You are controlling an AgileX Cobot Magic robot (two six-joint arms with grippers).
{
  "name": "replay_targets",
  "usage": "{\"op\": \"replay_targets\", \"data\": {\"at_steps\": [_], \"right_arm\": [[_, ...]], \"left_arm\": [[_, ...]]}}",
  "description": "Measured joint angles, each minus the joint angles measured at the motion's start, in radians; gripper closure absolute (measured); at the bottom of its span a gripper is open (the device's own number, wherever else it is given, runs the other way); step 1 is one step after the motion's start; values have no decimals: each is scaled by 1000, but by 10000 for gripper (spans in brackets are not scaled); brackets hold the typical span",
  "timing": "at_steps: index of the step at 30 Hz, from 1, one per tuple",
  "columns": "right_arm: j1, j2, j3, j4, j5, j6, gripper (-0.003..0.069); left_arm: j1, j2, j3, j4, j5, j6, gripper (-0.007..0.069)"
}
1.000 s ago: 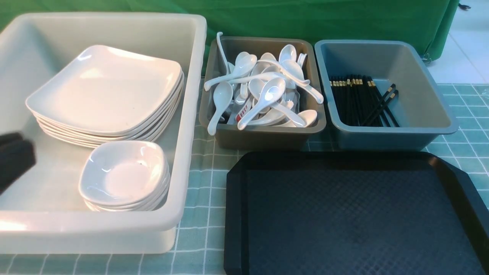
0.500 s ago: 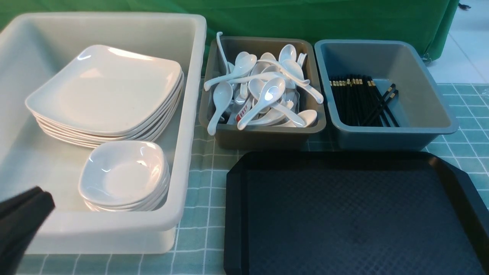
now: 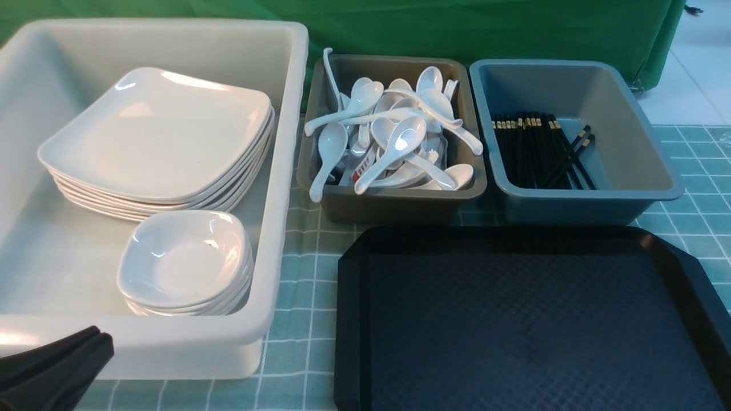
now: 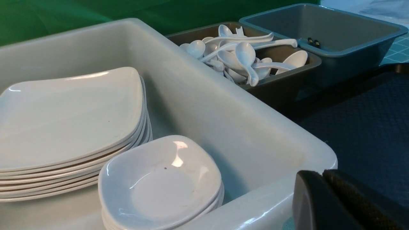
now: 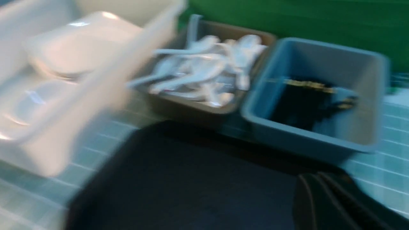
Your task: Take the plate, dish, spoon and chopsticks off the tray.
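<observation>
Green cloth hangs behind the checked tabletop (image 3: 297,285), and my left hand (image 3: 85,348), fingers pressed together on nothing, has dropped within the last second from beside the plate (image 3: 157,131) stack to 7 o'clock, outside the white bin (image 3: 280,188); I judge it is retreating. I see the tray (image 3: 514,319) at 5 o'clock bare: plates and dishes (image 3: 183,260) lie in the white bin, the spoon (image 3: 394,145) pile in the brown bin (image 3: 394,200), the chopsticks (image 3: 537,148) in the blue bin (image 3: 628,165). My right hand (image 5: 332,198) looks closed and empty too.
</observation>
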Motion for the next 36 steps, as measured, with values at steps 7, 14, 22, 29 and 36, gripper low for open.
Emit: {"op": "replay_targets", "data": {"at_steps": [7,14,22,29,36], "right_arm": [[-334,-196,416,130,-263,-264,643],[-389,-361,774,147,-449,-244,643],[-390,-386,798,147,-441,-192,641],[-390,-386,798,147,-441,-188,637],[-390,-386,798,147,-441,-187,624]], "left_arm": [[0,0,0,0,2,2,612],[0,0,0,0,2,2,612],[0,0,0,0,4,2,612],[0,1,1,0,4,3,612],[0,1,1,0,6,4,610]]}}
